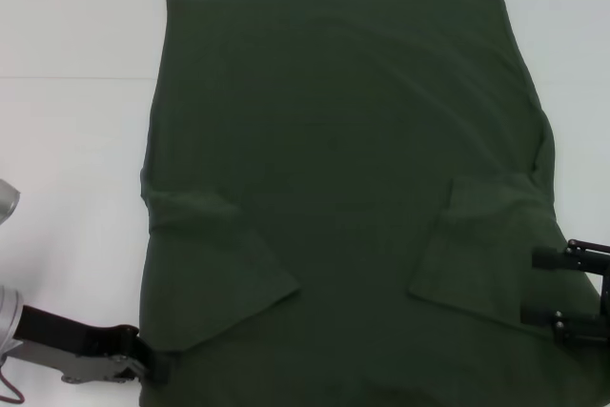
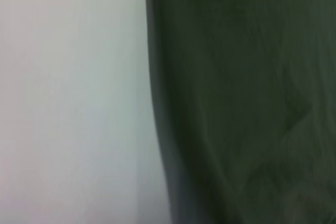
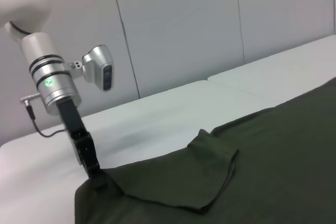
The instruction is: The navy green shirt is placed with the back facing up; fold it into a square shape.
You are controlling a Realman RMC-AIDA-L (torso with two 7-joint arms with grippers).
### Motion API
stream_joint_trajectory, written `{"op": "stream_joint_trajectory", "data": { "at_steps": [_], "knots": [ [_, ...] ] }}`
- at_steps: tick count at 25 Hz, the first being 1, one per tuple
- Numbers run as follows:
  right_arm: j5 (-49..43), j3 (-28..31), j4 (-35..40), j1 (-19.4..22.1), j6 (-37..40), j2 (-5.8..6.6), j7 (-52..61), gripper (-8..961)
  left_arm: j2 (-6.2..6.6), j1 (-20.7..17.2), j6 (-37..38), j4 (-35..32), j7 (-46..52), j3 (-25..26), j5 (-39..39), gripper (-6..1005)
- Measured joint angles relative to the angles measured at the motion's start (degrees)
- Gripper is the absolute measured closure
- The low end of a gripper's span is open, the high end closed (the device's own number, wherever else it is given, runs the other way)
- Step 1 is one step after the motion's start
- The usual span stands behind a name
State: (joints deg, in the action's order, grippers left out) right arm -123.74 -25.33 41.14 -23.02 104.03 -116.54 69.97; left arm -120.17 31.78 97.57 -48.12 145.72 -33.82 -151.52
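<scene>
Olive-green cotton covered most of the white worktop: the navy green shirt lay flat with its plain side up, its straight hem toward the far edge and both short sleeves folded inward over the body. Left sleeve formed an angled flap near the left side of the cloth; right sleeve did the same near the right side. Cloth ran off the near edge of the head view.

Left tool sat at the near-left corner of the shirt, touching the cloth edge low on the worktop. In the right wrist view the same tool met the shirt corner, fabric bunched slightly around its tip; whether it was clamped on the cloth or merely pressing, cannot tell.

Right tool hovered over the shirt's right edge, just beside the folded right sleeve. Its two dark fingers stood apart, one above the other in the head view, with cloth showing between them.

Left wrist view showed only the shirt's edge against bare white worktop.
</scene>
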Motion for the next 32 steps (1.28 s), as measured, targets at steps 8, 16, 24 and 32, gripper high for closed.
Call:
{"op": "stream_joint_trajectory", "data": {
  "at_steps": [8,16,24,32],
  "knots": [
    [-1.51,-0.93,4.02,-0.55,0.32,4.20,29.64,165,0.47,-0.23,1.77,-0.59,0.06,0.60,0.50,965],
    [-16.74,-0.72,12.96,-2.50,1.96,8.95,62.68,165,0.56,-0.34,3.33,-2.28,-1.94,1.10,0.69,964],
    [-27.26,-1.54,12.89,-5.69,1.98,8.39,66.24,165,0.74,-0.14,4.24,-2.48,-2.37,2.07,1.78,963],
    [-28.88,-3.48,8.91,-5.81,-2.17,8.13,65.87,167,0.73,-0.30,4.62,-2.57,-2.59,2.10,2.03,963]
  ]
}}
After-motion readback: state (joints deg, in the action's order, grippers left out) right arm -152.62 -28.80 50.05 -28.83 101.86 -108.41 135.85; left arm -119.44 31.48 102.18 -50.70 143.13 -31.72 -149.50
